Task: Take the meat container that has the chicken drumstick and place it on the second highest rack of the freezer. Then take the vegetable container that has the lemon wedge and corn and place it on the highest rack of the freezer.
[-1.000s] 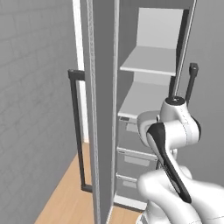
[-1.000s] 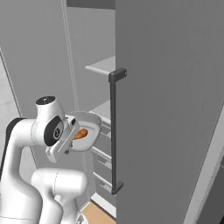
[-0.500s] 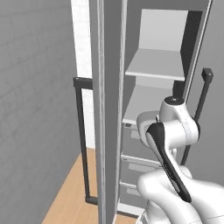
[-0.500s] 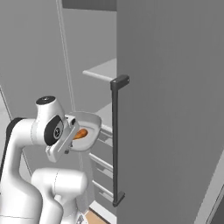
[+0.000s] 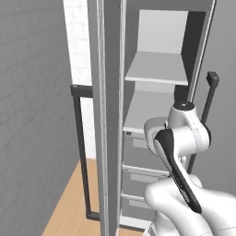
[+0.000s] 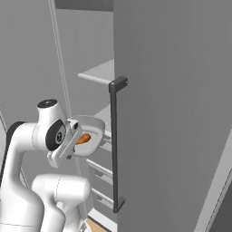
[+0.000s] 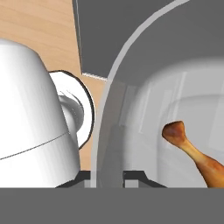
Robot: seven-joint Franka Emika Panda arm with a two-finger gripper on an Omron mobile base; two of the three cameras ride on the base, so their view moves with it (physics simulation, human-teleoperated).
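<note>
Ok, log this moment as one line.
gripper: shut on meat container rim | chicken drumstick: inside | freezer: open | placement: pending

No text, label, brand, number or sign can be read on anything in these views.

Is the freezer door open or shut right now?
Open: the freezer shelves show past the door, swung aside with its black handle.

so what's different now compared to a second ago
The whole picture has shifted in both base views, so the base has driven; the freezer and its door handle only look displaced. The pincer stays clamped on the meat container, with the chicken drumstick still inside.
</note>
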